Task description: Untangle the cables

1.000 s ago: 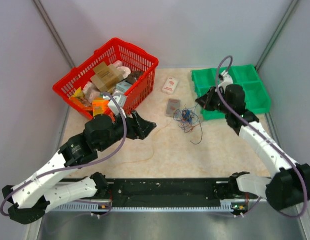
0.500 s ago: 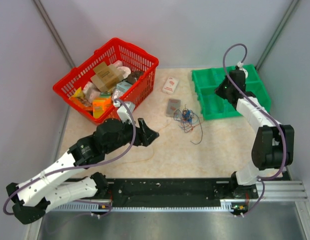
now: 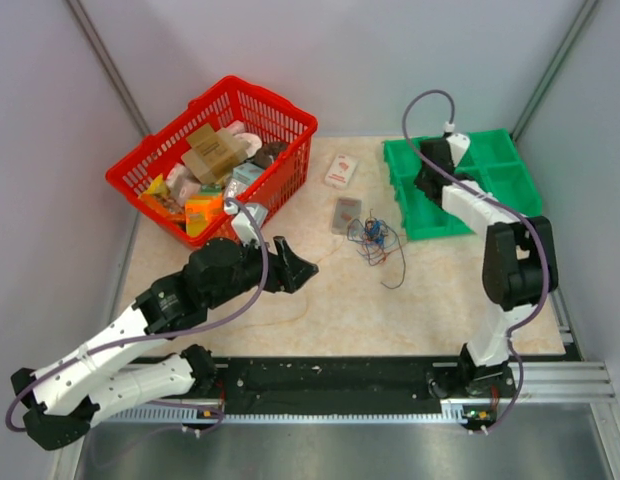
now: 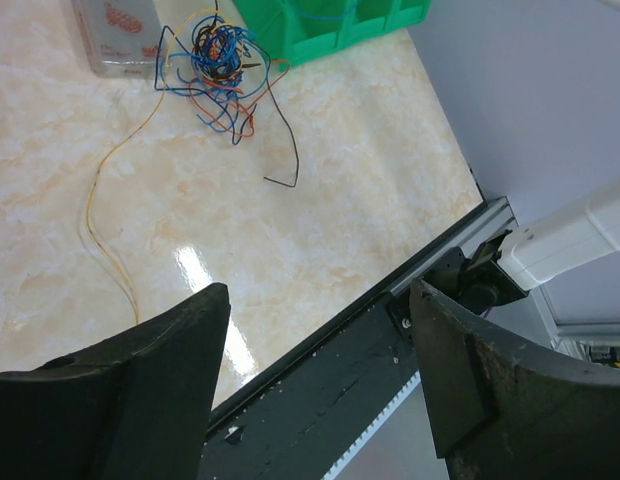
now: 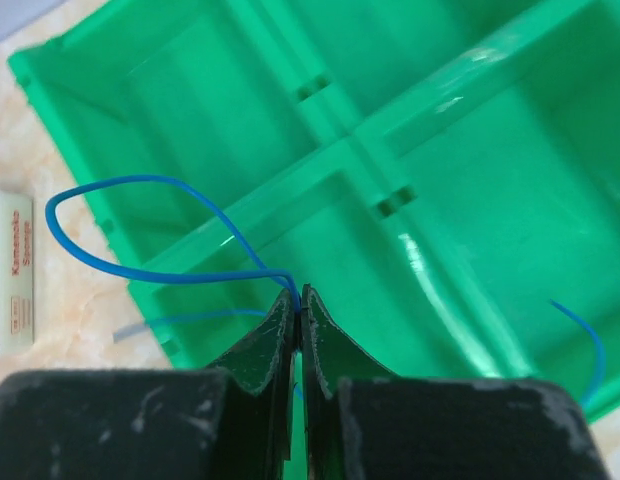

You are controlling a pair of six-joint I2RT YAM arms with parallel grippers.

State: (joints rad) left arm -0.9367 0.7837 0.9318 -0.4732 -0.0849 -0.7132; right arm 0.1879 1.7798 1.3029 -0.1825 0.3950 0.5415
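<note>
Right pincer (image 5: 298, 305) pinching blue cable (image 5: 170, 277), over tray (image 5: 440, 200)

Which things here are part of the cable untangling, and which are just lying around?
Job: tangle of cables, loose orange strand, blue wire pinched in the right tool, green tray beneath it.
Lying about: red basket, white packet, grey packet.

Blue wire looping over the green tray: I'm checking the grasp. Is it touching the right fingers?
Touching. The right wrist view shows the blue wire pinched between the shut right fingers.
</note>
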